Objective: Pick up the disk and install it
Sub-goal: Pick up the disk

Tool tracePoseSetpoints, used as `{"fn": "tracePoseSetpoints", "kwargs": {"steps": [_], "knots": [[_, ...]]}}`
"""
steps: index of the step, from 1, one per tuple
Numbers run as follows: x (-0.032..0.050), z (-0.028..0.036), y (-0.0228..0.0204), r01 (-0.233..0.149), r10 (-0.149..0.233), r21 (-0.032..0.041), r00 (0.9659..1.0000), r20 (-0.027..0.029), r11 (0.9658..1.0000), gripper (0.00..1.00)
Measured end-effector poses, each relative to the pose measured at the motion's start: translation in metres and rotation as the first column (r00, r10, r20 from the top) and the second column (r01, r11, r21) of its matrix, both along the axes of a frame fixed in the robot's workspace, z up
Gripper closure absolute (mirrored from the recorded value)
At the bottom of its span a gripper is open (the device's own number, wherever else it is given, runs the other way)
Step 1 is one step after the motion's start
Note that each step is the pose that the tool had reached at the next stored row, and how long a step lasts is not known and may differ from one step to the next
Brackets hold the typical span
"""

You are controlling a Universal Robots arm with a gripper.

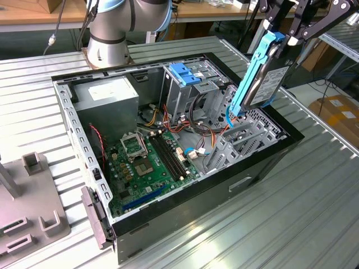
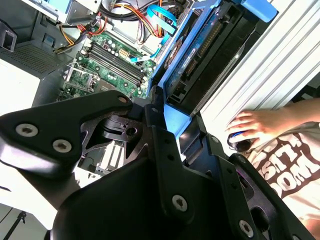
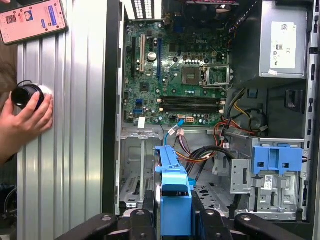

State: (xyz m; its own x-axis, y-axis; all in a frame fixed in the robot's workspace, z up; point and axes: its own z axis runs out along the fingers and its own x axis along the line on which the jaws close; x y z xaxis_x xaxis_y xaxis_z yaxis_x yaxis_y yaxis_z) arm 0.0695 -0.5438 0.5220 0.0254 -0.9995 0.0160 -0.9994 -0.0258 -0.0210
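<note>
The disk (image 1: 262, 79), a grey drive in a bright blue bracket, hangs on edge and tilted above the right end of the open computer case (image 1: 263, 163) in the exterior view. My gripper (image 1: 282, 35) is shut on its upper end. Its lower end sits just over the empty metal bay (image 1: 242, 140) inside the case. In the first wrist view the disk's blue bracket (image 3: 172, 192) stands between my black fingers (image 3: 145, 215). In the second wrist view the disk (image 2: 200, 47) runs away from my gripper (image 2: 161, 112) over the case's edge.
The blue-topped drive cage (image 1: 183, 73) stands further back in the case, with cables, the motherboard (image 1: 148, 162) and the power supply (image 1: 106, 96) around it. A person's hand (image 3: 25, 116) rests on the ribbed table beside the case, near a phone (image 3: 32, 20). A grey fixture (image 1: 28, 208) lies at the exterior view's left.
</note>
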Motion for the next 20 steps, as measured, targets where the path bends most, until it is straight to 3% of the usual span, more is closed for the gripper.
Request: {"fn": "tracePoseSetpoints", "kwargs": {"steps": [8, 10, 12, 17, 18, 20], "knots": [[0.0000, -0.0006, 0.0000, 0.000, 0.000, 0.0034, 1.0000, -0.0001, 1.0000, 0.63], [0.0000, -0.0017, -0.0004, 0.000, 0.000, 0.0204, 1.0000, 0.0001, 0.9998, 0.63], [0.0000, -0.0023, -0.0027, 0.000, 0.000, 0.0203, 1.0000, 0.0000, 0.9998, 0.63], [0.0000, -0.0130, -0.0075, 0.000, 0.000, 0.0203, 1.0000, 0.0000, 0.9998, 0.63], [0.0000, -0.0156, -0.0116, 0.004, -0.004, 0.0206, 1.0000, 0.0000, 0.9998, 0.63], [0.0000, -0.0197, -0.0135, 0.011, -0.011, 0.0203, 0.9999, 0.0000, 0.9997, 0.63]]}}
